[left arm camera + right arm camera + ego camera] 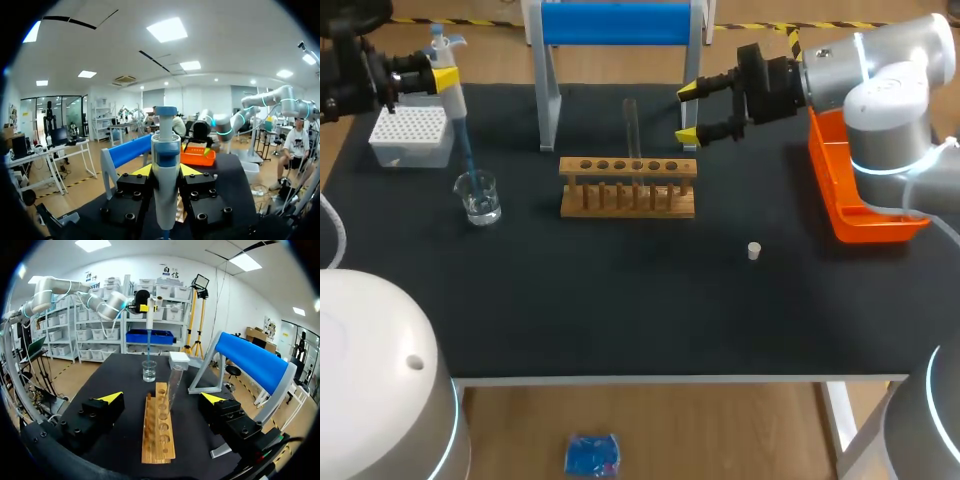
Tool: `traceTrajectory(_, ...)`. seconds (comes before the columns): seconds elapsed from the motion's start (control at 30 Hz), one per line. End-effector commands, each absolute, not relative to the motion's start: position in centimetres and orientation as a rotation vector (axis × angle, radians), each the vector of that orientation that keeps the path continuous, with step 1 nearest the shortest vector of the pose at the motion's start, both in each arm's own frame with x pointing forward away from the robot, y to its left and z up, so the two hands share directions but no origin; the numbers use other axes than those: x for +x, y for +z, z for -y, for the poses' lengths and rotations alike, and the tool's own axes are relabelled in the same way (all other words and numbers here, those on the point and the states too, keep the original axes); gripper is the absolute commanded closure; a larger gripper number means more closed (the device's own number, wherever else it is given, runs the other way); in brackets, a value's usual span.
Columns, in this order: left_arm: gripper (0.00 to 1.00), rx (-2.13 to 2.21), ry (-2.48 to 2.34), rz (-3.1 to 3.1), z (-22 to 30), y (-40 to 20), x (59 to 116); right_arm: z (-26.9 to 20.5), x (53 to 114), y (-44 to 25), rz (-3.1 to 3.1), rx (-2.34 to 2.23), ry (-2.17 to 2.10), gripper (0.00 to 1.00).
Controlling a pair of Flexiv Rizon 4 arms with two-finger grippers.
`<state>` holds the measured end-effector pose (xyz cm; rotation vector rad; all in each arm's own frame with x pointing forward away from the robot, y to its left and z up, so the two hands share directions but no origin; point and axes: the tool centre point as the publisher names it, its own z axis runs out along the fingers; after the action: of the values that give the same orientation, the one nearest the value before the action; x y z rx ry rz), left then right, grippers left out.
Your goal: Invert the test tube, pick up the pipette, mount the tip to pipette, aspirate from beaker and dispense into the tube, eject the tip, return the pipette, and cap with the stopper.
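Observation:
My left gripper is shut on the white and blue pipette, held upright over the table's back left. The pipette's blue tip reaches down into the glass beaker of clear liquid. In the left wrist view the pipette stands clamped between the two fingers. A clear test tube stands upright in the wooden rack. My right gripper hangs open behind the rack's right end, holding nothing. In the right wrist view the rack and tube lie ahead of the fingers. A small white stopper lies to the rack's front right.
A white tip box sits behind the beaker at the back left. A stand with a blue roll rises behind the rack. An orange tray lies along the right edge under my right arm.

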<state>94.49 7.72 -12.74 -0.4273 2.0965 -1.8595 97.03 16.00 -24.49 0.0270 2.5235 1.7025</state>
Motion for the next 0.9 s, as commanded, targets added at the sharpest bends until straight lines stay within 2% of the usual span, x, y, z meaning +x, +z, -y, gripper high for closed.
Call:
traceTrajectory(0.03, 1.0, -0.445, -1.832, -2.096, -7.0, -11.7, 93.8, -16.0, 97.0, -24.5, -2.525, 0.026, 1.702, 0.0)
traceTrajectory(0.4, 1.0, -0.471, -1.815, -2.113, -5.5, -10.2, 93.7, -16.0, 97.0, -24.5, -2.525, 0.026, 1.702, 0.0)
traceTrajectory(0.9, 1.0, -0.445, -1.86, -2.181, 0.0, -4.9, 94.2, -16.0, 97.0, -24.5, -2.525, 0.026, 1.702, 0.0)
